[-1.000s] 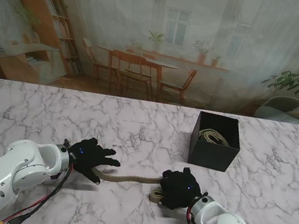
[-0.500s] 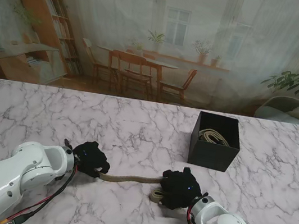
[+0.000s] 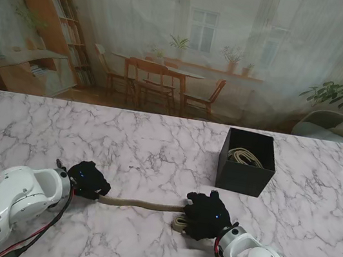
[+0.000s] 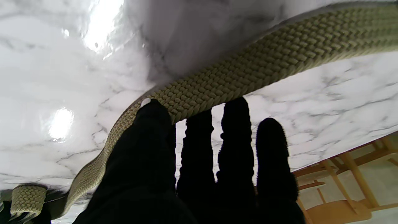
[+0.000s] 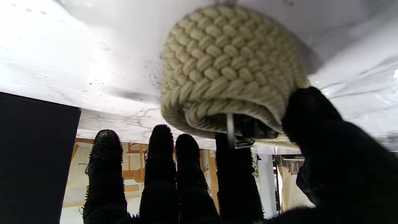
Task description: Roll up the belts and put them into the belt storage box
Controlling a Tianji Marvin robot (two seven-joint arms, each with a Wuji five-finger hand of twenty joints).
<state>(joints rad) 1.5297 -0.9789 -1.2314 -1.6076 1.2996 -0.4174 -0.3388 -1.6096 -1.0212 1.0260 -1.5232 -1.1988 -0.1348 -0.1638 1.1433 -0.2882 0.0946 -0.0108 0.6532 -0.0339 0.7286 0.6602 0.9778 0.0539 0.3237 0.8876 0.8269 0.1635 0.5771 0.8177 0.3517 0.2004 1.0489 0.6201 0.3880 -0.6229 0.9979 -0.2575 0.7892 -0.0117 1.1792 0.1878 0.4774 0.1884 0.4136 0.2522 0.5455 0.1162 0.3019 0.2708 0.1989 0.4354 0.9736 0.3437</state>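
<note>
The woven belt (image 3: 140, 202) lies stretched on the counter (image 3: 156, 145), soft and limp, likely light. The right hand (image 3: 206, 216) pinches its rolled buckle end; the left hand (image 3: 87, 180) clasps its tail. The storage box (image 3: 247, 162) stands farther off.

You see the woven belt (image 3: 140, 203) stretched across the marble table (image 3: 156, 145) between both hands: left hand (image 3: 87, 180) closed on 1 end, right hand (image 3: 205, 215) covering the other. The black storage box (image 3: 246, 162) sits farther right.
</note>
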